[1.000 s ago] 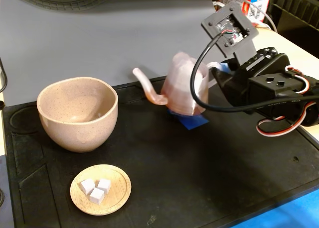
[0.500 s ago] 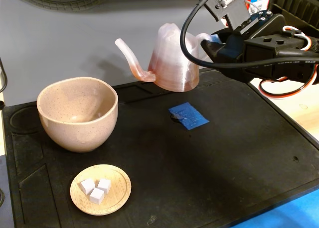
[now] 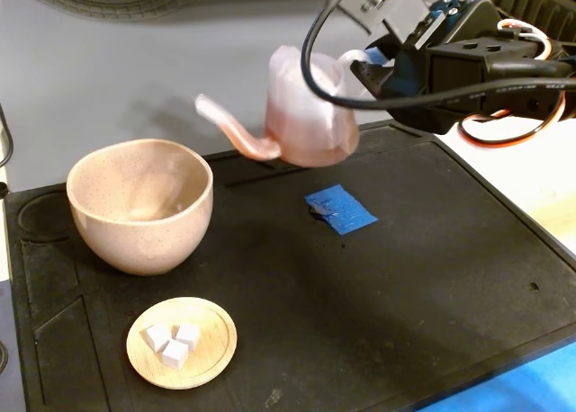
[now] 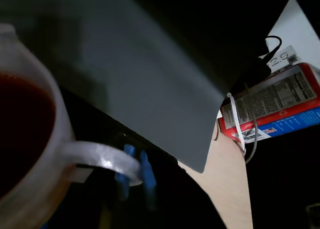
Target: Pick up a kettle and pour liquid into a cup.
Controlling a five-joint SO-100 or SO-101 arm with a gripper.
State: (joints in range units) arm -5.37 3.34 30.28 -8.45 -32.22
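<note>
In the fixed view my gripper (image 3: 367,70) is shut on the loop handle of the kettle (image 3: 306,115) and holds it in the air above the black mat. The kettle is slightly tilted, and its long spout (image 3: 236,131) points left toward the cup (image 3: 139,205), ending short of the rim. Reddish-brown liquid (image 3: 310,149) shows low in the kettle's body. The cup stands upright on the left of the mat, and its inside looks pale with no liquid showing. The wrist view shows the kettle (image 4: 55,139), dark red liquid (image 4: 22,124) inside it and the loop handle (image 4: 105,159) close up.
A small round wooden dish (image 3: 211,353) with three white cubes lies in front of the cup. A blue tape patch (image 3: 339,210) lies mid-mat (image 3: 405,295). A black cable (image 3: 310,57) loops over the kettle. A red-and-blue box (image 4: 280,104) shows in the wrist view.
</note>
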